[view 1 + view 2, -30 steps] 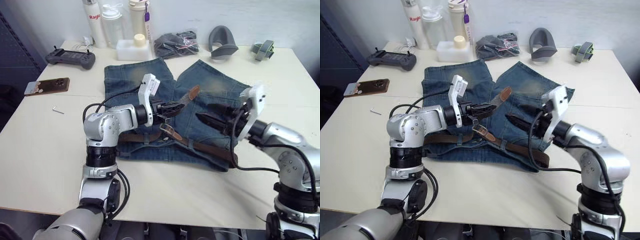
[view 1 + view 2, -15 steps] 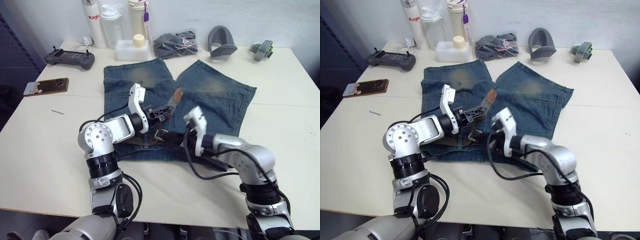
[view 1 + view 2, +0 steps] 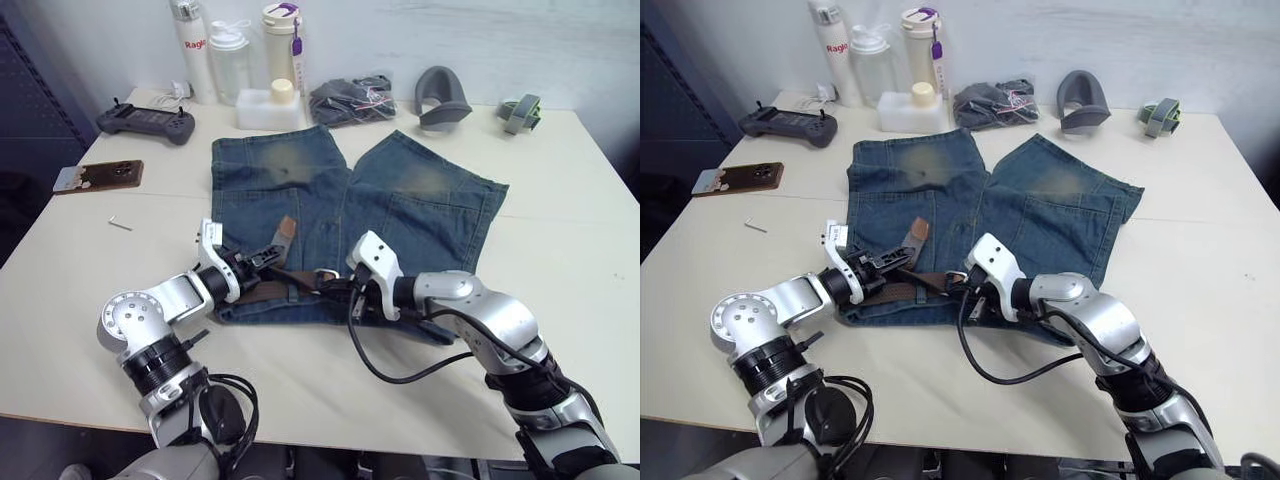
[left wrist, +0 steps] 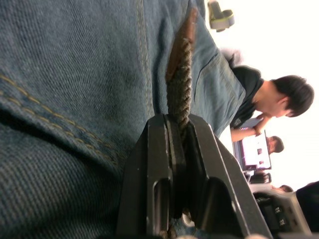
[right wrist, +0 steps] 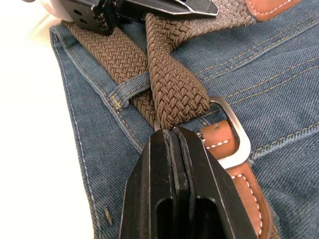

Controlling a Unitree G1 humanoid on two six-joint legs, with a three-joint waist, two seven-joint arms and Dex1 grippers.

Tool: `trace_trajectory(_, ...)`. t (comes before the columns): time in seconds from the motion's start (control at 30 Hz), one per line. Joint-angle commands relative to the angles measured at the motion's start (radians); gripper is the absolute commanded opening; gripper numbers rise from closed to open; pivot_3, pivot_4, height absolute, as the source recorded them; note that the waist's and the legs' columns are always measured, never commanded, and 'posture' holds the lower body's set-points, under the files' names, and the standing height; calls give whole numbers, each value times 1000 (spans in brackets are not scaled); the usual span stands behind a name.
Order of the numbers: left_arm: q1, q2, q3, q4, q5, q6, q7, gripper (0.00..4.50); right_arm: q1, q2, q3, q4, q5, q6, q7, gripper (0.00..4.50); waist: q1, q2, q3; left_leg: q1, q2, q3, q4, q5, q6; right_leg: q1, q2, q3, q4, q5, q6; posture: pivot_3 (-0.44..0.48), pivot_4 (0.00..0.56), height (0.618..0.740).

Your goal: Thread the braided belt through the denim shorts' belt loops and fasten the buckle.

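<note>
Now the left gripper (image 3: 262,261) is pinching the braided belt (image 5: 172,84) near its tip, jaws closed on it, pulling it taut over the denim shorts (image 3: 420,200); the right gripper (image 5: 172,130), fingers pressed together, is steadying the buckle (image 5: 234,134) at the waistband.
</note>
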Motion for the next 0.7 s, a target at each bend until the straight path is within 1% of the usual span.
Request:
trace_trajectory(0.03, 51, 46, -17, -19, 23, -111, -2, 0, 38, -39, -1, 28, -19, 65, -3, 57, -5, 2, -1, 0, 0, 1, 0, -1, -1, 0, 0, 0, 0, 0, 0, 0, 150, 649)
trace_trajectory(0.2, 78, 13, -52, -21, -4, -154, 10, 0, 1, -35, -131, -28, 73, 98, 18, 57, -4, 3, -1, 1, 1, 0, -2, 0, -2, -1, 0, 0, 1, 0, -1, 0, 150, 649)
trace_trajectory(0.3, 94, 1, -61, -1, -16, -183, 15, 0, -18, -78, -174, -26, 73, 66, 51, 57, -2, 4, 0, 0, 1, 1, -2, 0, -2, -2, 0, 0, 0, 0, -1, 0, 150, 649)
trace_trajectory(0.37, 100, -8, -62, 11, -24, -199, 26, 0, -20, -77, -184, -27, 88, 59, 67, 57, -2, 4, 0, 0, 1, 1, -2, 0, -1, -2, 0, 0, 0, 0, -1, 0, 150, 649)
trace_trajectory(0.47, 103, -15, -63, 21, -41, -201, 38, 0, -15, -49, -164, -42, 100, 44, 82, 57, -2, 5, 0, 0, 1, 1, -3, 0, -1, -2, 0, 0, 0, 0, -1, 0, 150, 649)
trace_trajectory(0.7, 108, -3, -83, 22, -79, -201, 52, 0, -19, 19, -135, 44, 60, -5, 63, 57, 1, 5, 0, -1, 0, 0, -4, 0, -1, -2, -1, -1, -1, 0, -1, 0, 150, 649)
